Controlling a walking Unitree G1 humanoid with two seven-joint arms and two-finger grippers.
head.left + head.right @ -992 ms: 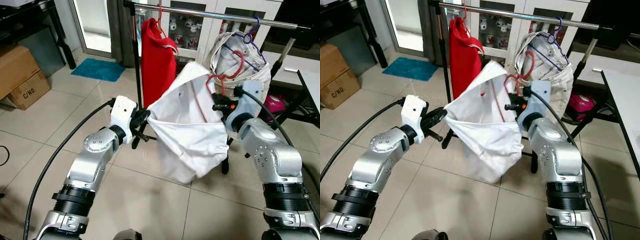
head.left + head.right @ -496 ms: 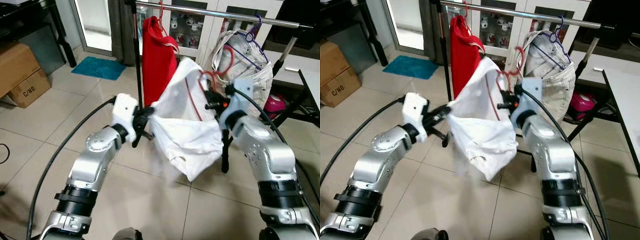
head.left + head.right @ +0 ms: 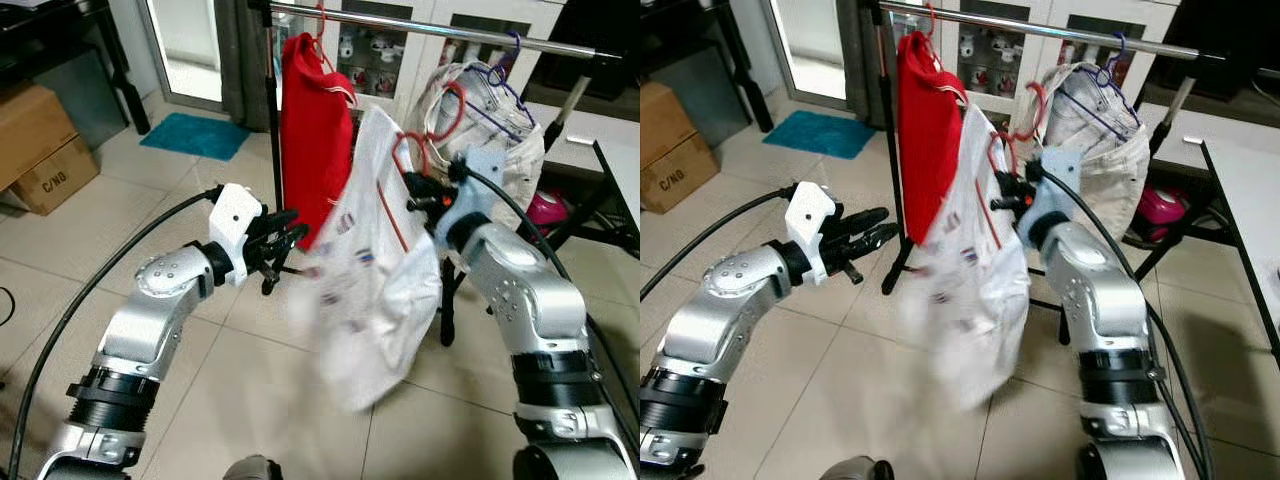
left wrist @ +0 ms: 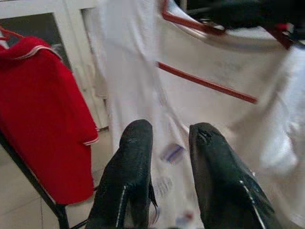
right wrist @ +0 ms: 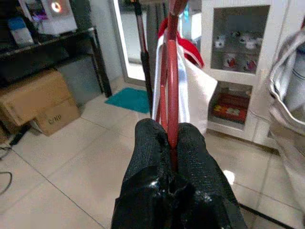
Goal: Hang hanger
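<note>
Lift-to-rail step. Right tool (image 5: 169, 143) clamped on red hanger (image 3: 398, 215) carrying white shirt (image 3: 375, 290), just below rail (image 3: 440, 30). Left tool (image 3: 285, 240) open, shirt-free (likely released). Next: raise hook over rail.

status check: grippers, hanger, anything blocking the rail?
Right gripper shut on red hanger carrying white garment. Left gripper open, beside it. Red shirt, white clothes flank rail gap.

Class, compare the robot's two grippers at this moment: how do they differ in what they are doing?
The right gripper is shut on the red hanger carrying the white garment; the left gripper is open and holds nothing. The right sits high by the hanger's hook, the left lower, beside the garment. Both have black fingers.
</note>
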